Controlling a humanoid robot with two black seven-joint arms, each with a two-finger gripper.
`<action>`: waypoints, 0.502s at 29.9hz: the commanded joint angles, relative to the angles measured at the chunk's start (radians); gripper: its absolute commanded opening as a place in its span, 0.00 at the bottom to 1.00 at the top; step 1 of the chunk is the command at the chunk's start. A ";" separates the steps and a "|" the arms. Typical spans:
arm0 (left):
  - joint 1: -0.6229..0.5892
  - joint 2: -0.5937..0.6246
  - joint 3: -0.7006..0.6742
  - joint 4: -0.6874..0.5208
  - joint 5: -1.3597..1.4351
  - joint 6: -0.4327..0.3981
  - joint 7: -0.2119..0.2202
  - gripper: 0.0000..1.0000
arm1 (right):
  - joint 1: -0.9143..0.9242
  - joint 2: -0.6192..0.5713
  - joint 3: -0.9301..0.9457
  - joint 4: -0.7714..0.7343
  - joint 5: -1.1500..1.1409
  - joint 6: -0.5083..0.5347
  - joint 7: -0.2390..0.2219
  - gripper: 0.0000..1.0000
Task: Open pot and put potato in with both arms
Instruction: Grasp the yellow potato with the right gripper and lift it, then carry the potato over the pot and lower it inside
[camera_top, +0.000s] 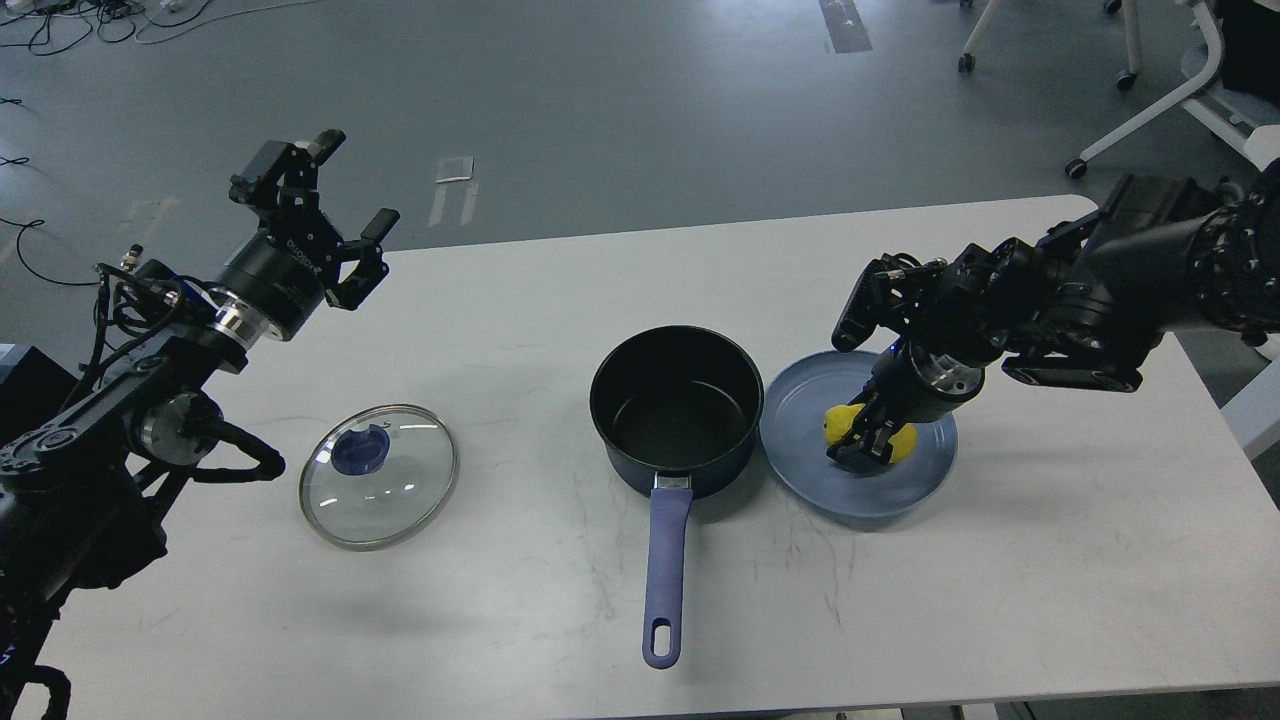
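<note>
The dark blue pot (676, 408) stands open at the table's middle, its handle (664, 575) toward me. Its glass lid (378, 475) with a blue knob lies flat on the table to the left. The yellow potato (903, 445) lies on the blue plate (800, 400) just right of the pot. My right gripper (864, 446) is down on the potato and covers its middle. Its dark fingers cannot be told apart. My left gripper (352, 182) is open and empty, raised over the table's far left edge, well behind the lid.
The white table (1050, 560) ends at a rounded far right corner. Office chair legs (1130, 130) stand on the floor behind it. Cables (60, 20) lie on the floor at the far left.
</note>
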 joint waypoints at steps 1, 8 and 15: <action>-0.001 0.000 -0.002 0.000 0.000 0.000 0.000 0.98 | 0.072 -0.045 -0.010 0.056 0.006 0.000 0.000 0.05; -0.001 0.002 -0.005 0.000 0.000 0.000 0.000 0.98 | 0.203 -0.117 0.058 0.127 0.030 0.002 0.000 0.06; -0.001 0.000 -0.005 0.000 0.000 0.000 0.000 0.98 | 0.267 -0.012 0.107 0.119 0.210 0.003 0.000 0.09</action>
